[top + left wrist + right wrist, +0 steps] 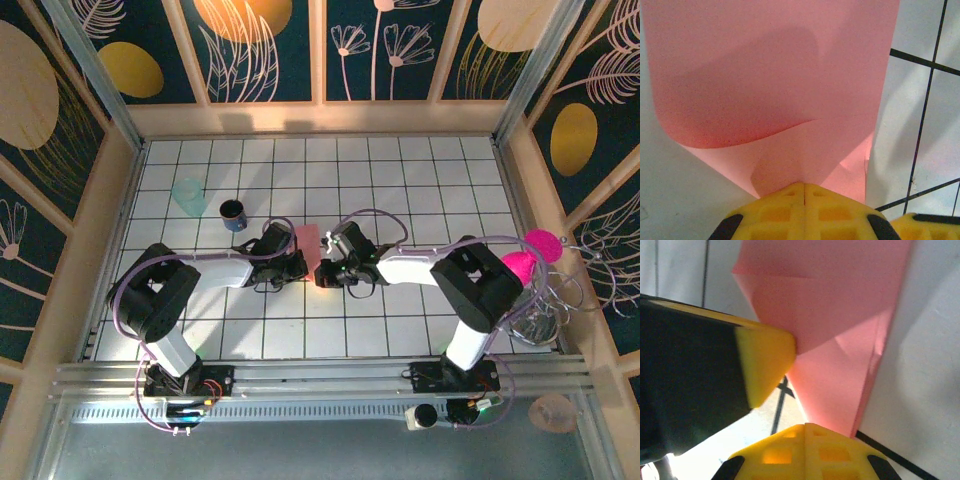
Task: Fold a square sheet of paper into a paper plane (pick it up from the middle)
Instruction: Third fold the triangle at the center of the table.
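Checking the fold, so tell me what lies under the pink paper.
The paper curls over its own lower layer. White gridded table shows past its edges; whatever lies directly beneath is covered.

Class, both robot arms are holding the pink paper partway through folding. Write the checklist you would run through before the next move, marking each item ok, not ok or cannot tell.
1. Is the left hand shut on the square sheet of paper? ok.
2. Is the right hand shut on it too? ok.
3. Paper untorn where visible: ok.
4. Paper lying flat: not ok; one flap curls up in the left wrist view.
5. Hands clear of each other: cannot tell; they sit very close in the top view.
6. Is the dark cup apart from both hands? ok.
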Robot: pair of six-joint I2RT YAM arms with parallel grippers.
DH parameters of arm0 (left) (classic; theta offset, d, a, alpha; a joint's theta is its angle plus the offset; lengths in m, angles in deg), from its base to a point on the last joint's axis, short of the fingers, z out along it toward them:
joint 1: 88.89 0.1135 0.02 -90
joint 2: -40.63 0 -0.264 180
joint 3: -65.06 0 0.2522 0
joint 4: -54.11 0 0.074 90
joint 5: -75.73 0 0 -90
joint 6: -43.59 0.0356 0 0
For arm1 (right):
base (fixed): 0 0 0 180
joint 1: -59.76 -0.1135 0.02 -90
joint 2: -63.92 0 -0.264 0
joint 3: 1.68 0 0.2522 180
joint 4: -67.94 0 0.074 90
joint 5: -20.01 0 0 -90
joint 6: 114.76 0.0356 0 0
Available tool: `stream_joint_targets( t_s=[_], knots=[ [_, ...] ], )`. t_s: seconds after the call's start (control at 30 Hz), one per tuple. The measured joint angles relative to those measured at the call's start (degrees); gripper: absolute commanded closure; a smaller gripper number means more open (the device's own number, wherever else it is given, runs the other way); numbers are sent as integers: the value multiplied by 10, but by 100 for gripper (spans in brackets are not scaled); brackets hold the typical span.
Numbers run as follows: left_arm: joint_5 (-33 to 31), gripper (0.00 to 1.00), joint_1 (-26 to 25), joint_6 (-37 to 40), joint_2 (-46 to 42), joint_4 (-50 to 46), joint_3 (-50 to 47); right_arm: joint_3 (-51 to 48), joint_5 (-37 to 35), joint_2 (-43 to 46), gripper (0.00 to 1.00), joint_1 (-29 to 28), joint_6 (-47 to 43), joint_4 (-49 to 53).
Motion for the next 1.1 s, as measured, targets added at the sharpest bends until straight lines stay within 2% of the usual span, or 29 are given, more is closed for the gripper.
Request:
stream_joint_targets(
  t_s=[0.3, 0.53, 1.1],
  knots=[
    [15, 97, 0, 29, -11, 1, 4, 0, -6, -12, 100, 3, 2, 3],
    [42, 99, 0, 36, -66, 55, -26, 0, -3, -14, 100, 3, 15, 2],
    [77, 100, -8, 36, -28, 107, -52, 0, 4, -19, 100, 8, 37, -6]
  ],
)
